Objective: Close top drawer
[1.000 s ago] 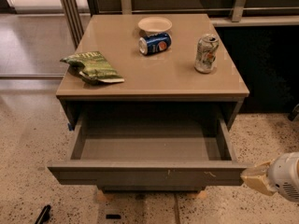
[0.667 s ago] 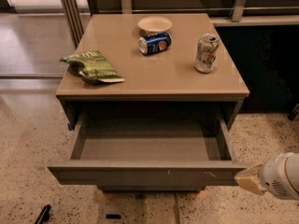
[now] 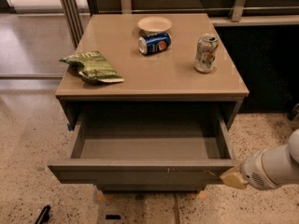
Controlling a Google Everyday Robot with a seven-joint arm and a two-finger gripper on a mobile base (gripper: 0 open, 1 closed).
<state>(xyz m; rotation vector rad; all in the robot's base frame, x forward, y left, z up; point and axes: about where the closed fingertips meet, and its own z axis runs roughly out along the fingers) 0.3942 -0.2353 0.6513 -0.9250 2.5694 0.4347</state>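
The top drawer (image 3: 140, 172) is pulled far out of the cabinet. It is wide, shallow and grey, with an empty grey inside (image 3: 147, 146) and small pale scratches right of centre on its flat front. My gripper (image 3: 232, 177) comes in from the lower right on a white arm. Its tan tip is at the right end of the drawer front, touching or nearly touching it.
The tan cabinet top (image 3: 154, 64) holds a green chip bag (image 3: 92, 67) at left, a blue can (image 3: 154, 43) lying on its side, a white bowl (image 3: 154, 24) behind it and an upright silver can (image 3: 206, 53) at right. Speckled floor surrounds the cabinet. A dark wall stands at right.
My gripper has moved left along the floor side toward the right end of the drawer front. The drawer has not visibly moved.
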